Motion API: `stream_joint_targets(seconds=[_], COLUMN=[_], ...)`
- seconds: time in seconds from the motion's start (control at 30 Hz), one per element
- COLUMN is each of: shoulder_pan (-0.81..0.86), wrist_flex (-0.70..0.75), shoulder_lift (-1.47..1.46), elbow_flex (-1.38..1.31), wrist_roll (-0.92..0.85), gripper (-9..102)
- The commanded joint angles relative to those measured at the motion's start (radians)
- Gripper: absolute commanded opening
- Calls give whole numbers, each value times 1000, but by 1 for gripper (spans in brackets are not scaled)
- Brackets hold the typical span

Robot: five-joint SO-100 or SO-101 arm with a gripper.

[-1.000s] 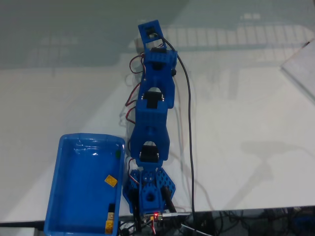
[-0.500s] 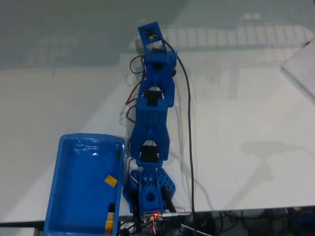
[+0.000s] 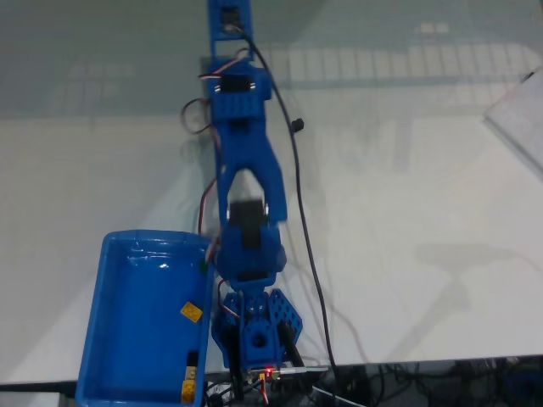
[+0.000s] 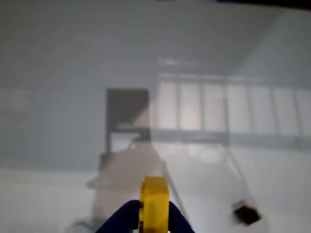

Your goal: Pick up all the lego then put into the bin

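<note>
In the wrist view a yellow lego (image 4: 154,196) stands upright between my blue fingertips, with my gripper (image 4: 154,221) shut on it above the white table. The fixed view has the blue arm stretched far up the table, the gripper (image 3: 229,13) at the top edge. The bin (image 3: 127,339), a bright blue tray, sits at the lower left beside the arm's base. In it lie a yellow lego (image 3: 192,312), another yellow lego (image 3: 188,392) at its near edge, and a dark piece (image 3: 193,359) between them.
A small black piece (image 3: 296,125) lies on the table right of the arm; the wrist view shows it at the lower right (image 4: 247,214). A black cable (image 3: 310,254) runs along the arm's right side. A pale sheet (image 3: 519,114) lies at the right edge.
The arm has swung left and stretched further up the table, its gripper now at the top edge. The small black piece beside the cable has come into view. The bin's contents have not moved.
</note>
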Motion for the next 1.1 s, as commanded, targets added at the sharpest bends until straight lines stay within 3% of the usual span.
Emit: stream_joint_targets(seconds=[0.0,0.17,0.47,0.6,0.93,1.07], shoulder_pan=[-123,-374,-991,-1118,-1147,-1154], wrist_flex=[129,420,917,928,910,905], shoulder_lift=[264,578,874,959,888,874], elbow_flex=[6,9,20,149,370,380], wrist_roll=[87,149,239,219,92,78], gripper=[0,0,1,0,2,15])
